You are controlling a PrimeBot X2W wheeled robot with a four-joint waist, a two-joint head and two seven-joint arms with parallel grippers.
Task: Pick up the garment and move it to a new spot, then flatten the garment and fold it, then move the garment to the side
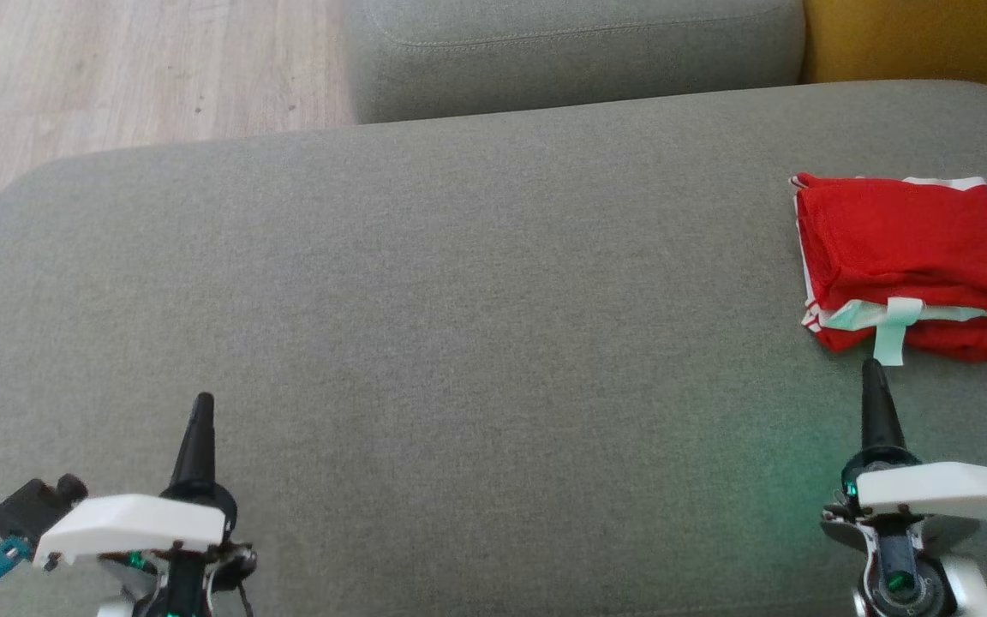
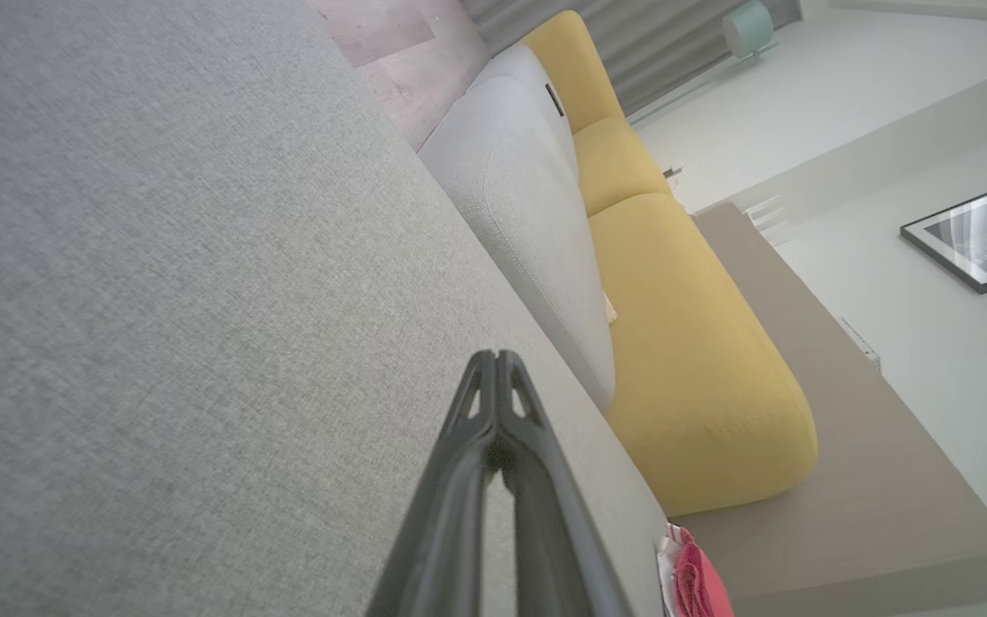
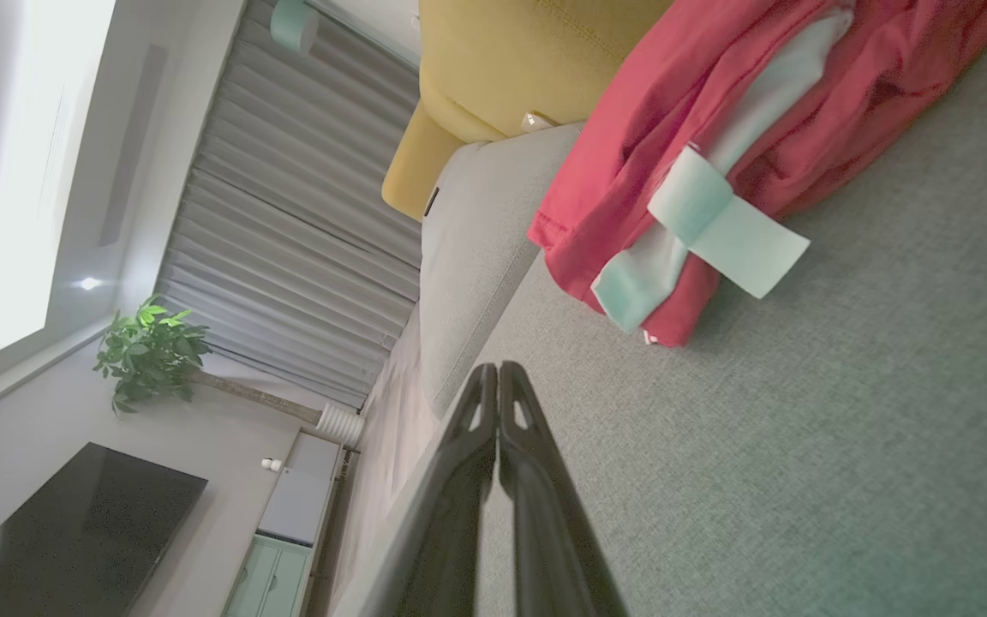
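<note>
Grey cushion holds the red garment, folded with white trim, by its right edge, its wide middle bare, while the left claw and right claw stay-free pinch together, empty.

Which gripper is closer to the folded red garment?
Right. The right gripper sits just short of the garment, by its near edge; the left gripper is far to its left.

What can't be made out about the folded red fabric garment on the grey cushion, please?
- Folded red fabric garment: right part cut off by the head view's edge.
- Its inner folds: hidden under the top layer, every view.
- Pale ribbon-like strip: any print too small to read, head view.
</note>
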